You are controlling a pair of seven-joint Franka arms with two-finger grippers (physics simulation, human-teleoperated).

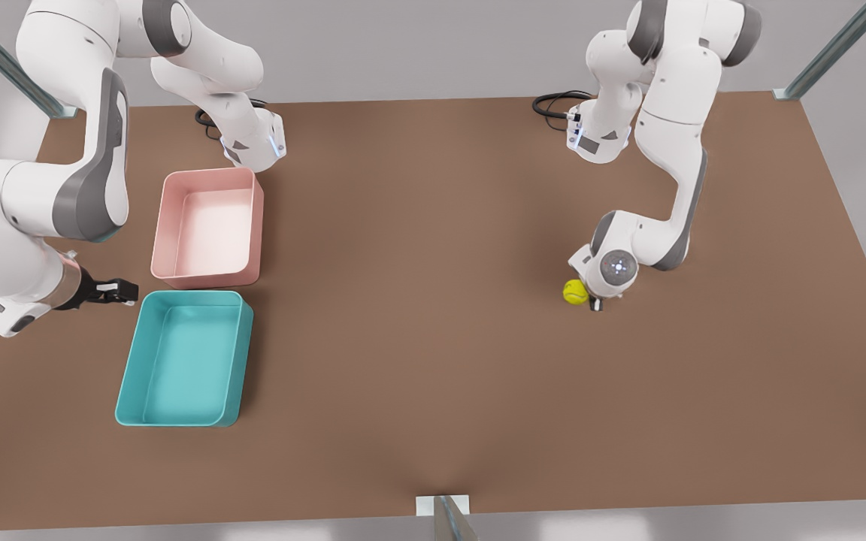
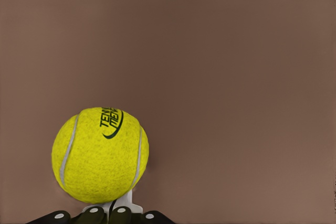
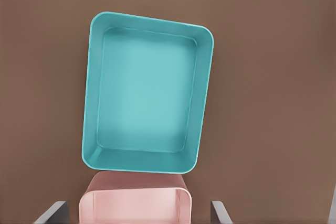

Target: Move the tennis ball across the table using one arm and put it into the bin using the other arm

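Right, quick read from my end. Going by the front view, the tennis ball [image 1: 574, 291] sits on the bench [image 1: 418, 338] over at approx 3 o'clock from bench centre, well apart from the teal bin [image 1: 181, 359], which lies at approx 8 o'clock. A pink tray [image 1: 209, 228] sits just beside the bin at its 12 o'clock, so I need to keep the two apart in my head: teal is the target.

The left tool [image 1: 595, 302] is down low at bench level w/ the ball at its 9–10 o'clock, touching or nearly so. The ball sits beside the tool, on the side facing the bin, not gripped by it. My guess is that's why the arm is down there: it looks set to nudge or roll the ball across rather than carry it. In the left wrist view the ball [image 2: 100, 155] sits right up against the tool's tip, but I can't tell whether this tool is open or closed.

The right tool [image 1: 121, 291] waits just off the bin's 10–11 o'clock corner, spread wide open and holding nothing. I reckon it's parked there as the receiver, ready to take the ball once it arrives. Its wrist cam looks down on the bin [image 3: 147, 103], nothing inside.
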